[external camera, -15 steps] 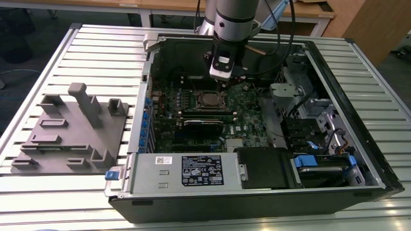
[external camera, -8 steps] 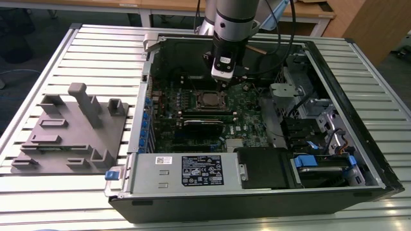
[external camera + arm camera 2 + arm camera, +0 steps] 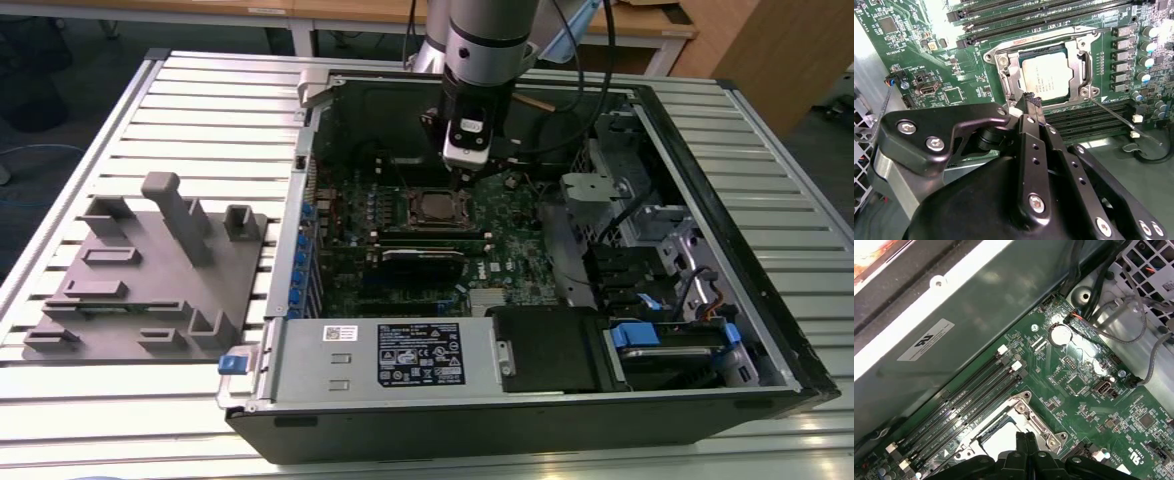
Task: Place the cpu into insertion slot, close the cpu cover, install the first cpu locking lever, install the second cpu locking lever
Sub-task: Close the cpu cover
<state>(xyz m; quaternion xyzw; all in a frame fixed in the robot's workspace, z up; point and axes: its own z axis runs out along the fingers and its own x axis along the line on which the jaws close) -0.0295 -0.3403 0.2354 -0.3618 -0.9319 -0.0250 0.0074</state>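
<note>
One broad slatted metal table (image 3: 174, 110) carries a black, open-sided computer case (image 3: 534, 422), and a green circuit board (image 3: 914, 55) lies inside it. Over the board hangs the black two-fingered gripper (image 3: 1031, 100). Its jaws are pressed flat together with nothing between them, and the tip is just beside one edge of the socket.

The small square insertion slot (image 3: 1041, 50), dark inside a silvery rim, is occupied. The thin silvery cpu cover (image 3: 1008, 75), a frame plate with a cut-out middle, appears to lie down around the chip, though I cannot tell whether it sits fully flat. The flat, dull silver-tan cpu (image 3: 1046, 75) rests in the slot and looks level. One thin wire lever (image 3: 1119, 117) juts from a socket corner out over the long black memory slots (image 3: 1094, 122) — apparently unlatched.

The main risk, as I judge it, is slippage. A narrow closed tip pushing a thin round wire could skate off and strike the board or the small parts beside the socket. If the cover is not truly seated, forcing a lever would load the chip unevenly — and could damage the contacts beneath.
</note>
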